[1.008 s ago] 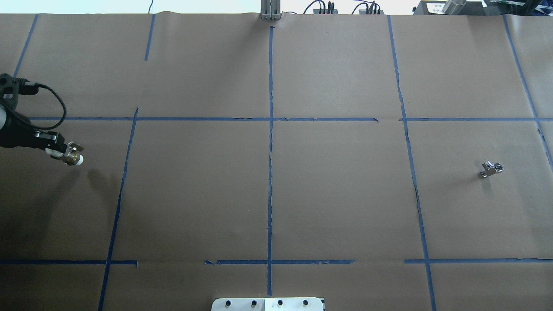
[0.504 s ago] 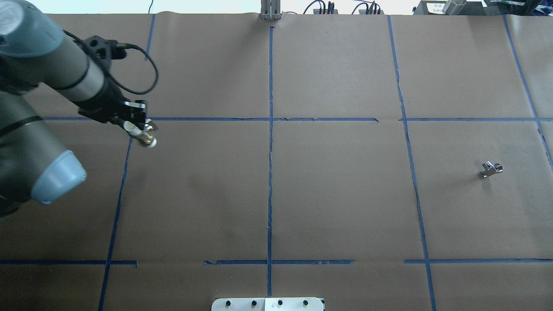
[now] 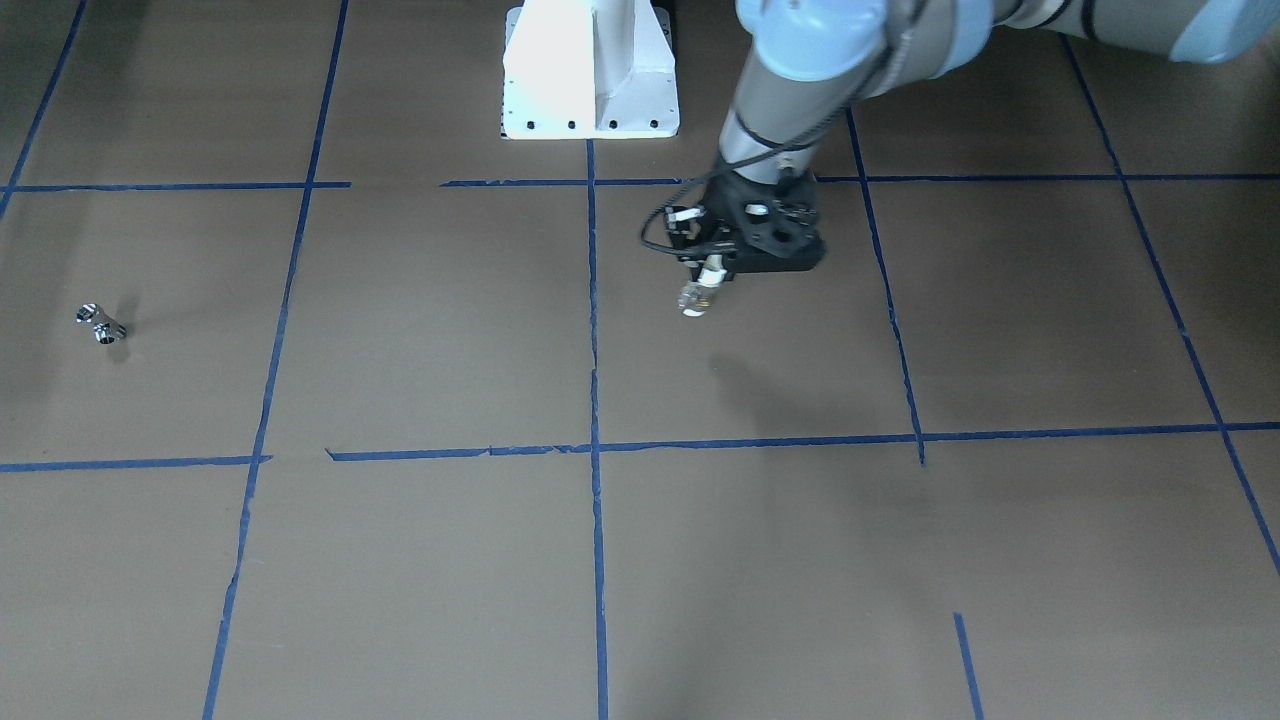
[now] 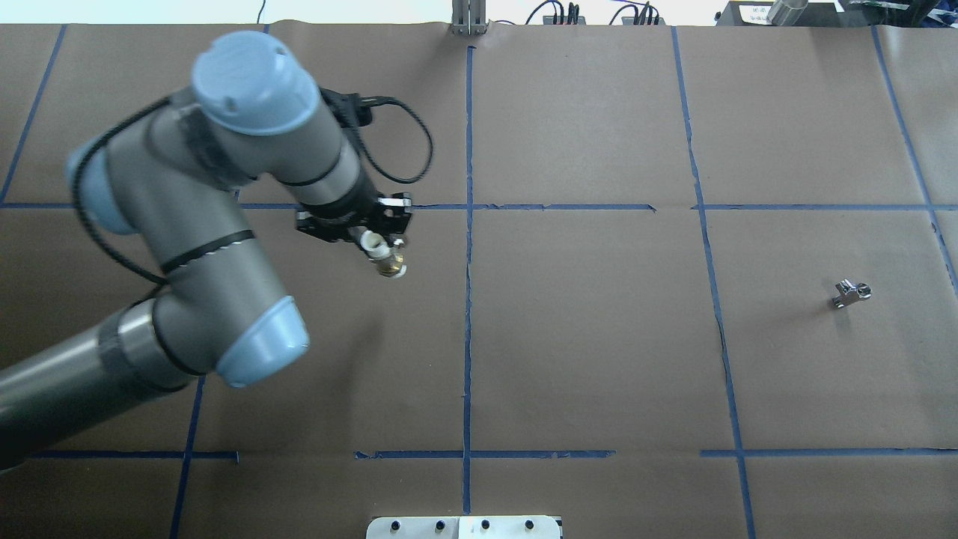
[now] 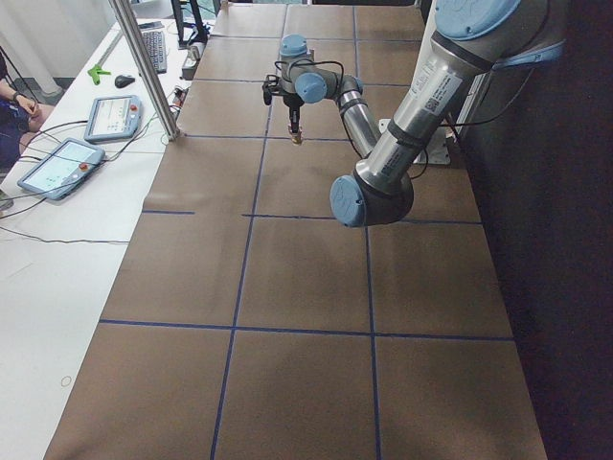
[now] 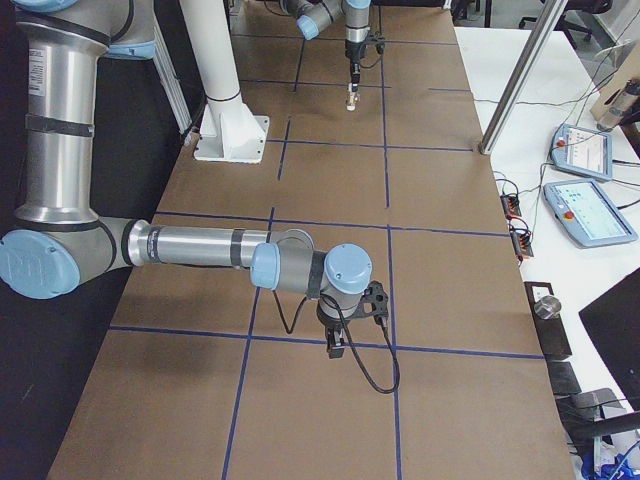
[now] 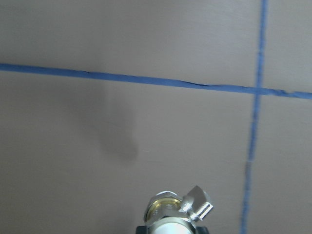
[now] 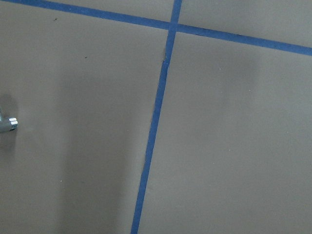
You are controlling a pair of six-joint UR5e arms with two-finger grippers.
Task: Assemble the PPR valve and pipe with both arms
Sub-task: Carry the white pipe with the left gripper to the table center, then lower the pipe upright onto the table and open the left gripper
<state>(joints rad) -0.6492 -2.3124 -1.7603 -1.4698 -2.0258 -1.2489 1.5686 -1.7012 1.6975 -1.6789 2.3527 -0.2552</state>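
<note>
pipe [image 8: 8, 124] half beyond left edge

My left gripper [image 4: 378, 251], pinching the valve [image 4: 389, 263], hangs above the paper [image 4: 599, 337], which lies bare from it to the pipe [image 4: 849, 292] far on my right. The pedestal [image 3: 590, 70] stands at my edge, well apart.

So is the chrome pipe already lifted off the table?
No, the pipe lies on the brown paper with nothing gripping it.
</note>
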